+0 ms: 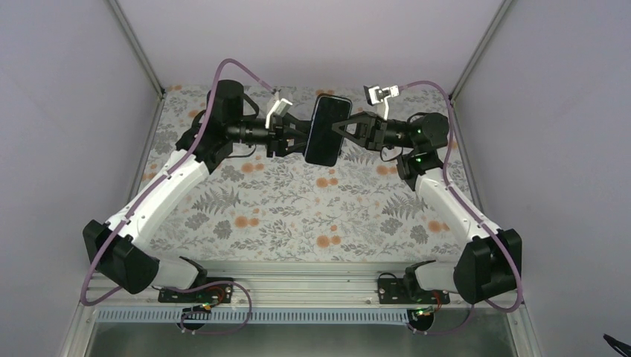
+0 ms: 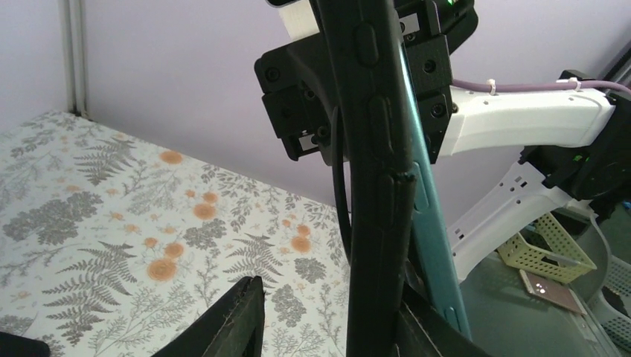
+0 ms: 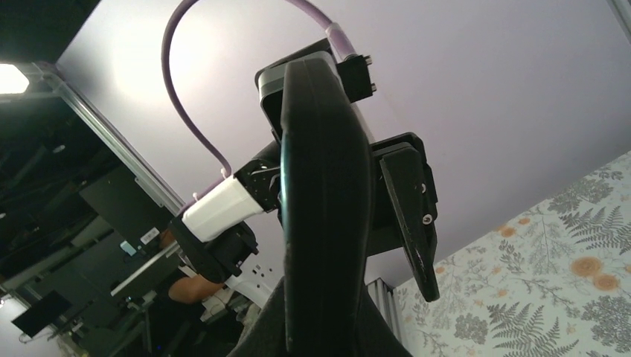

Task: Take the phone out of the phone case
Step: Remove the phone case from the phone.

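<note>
Over the far middle of the fern-and-flower printed tablecloth (image 1: 298, 208), the left gripper (image 1: 303, 140) has its fingers spread, one standing clear of the black rubbery phone case (image 2: 372, 186). The slim teal-edged phone (image 2: 439, 253) sits in that case, in the air between both arms. From the right, the right gripper (image 1: 345, 129) pinches them.

From above, the phone (image 1: 328, 130), held up near the far edge of the table (image 1: 245, 216), hides the fingertips of the left tool (image 1: 298, 138), but one fingertip of the right tool (image 1: 348, 131) shows over its screen. In the left wrist view the phone case (image 2: 372, 186) runs off the top and bottom edges, and the phone is only a teal strip behind it. The right wrist view cuts off the case's lower end.
</note>
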